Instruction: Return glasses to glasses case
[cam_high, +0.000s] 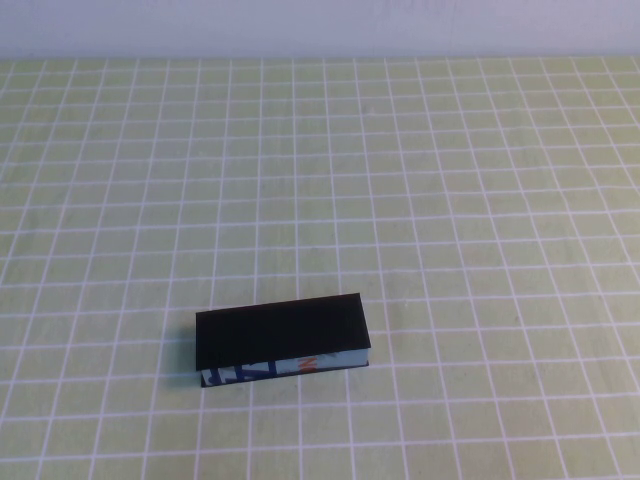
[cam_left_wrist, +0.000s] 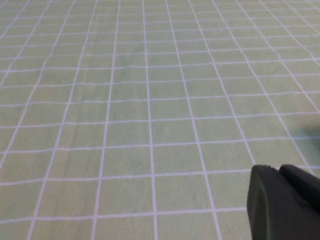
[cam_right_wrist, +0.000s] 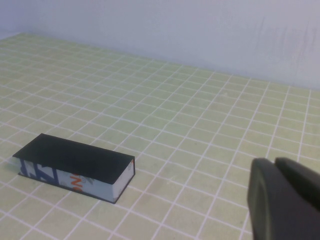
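Observation:
The glasses case (cam_high: 281, 328) lies closed on the green checked cloth, in the near middle of the table, its light printed side band facing the robot. It also shows in the right wrist view (cam_right_wrist: 75, 158), some way off from my right gripper (cam_right_wrist: 275, 162), which is shut and empty. My left gripper (cam_left_wrist: 279, 170) is shut and empty over bare cloth, with the case out of its view. Neither gripper shows in the high view. The glasses are not visible in any view.
The green cloth with a white grid (cam_high: 450, 200) covers the whole table. A pale wall (cam_high: 320, 25) runs along the far edge and shows in the right wrist view (cam_right_wrist: 200, 30).

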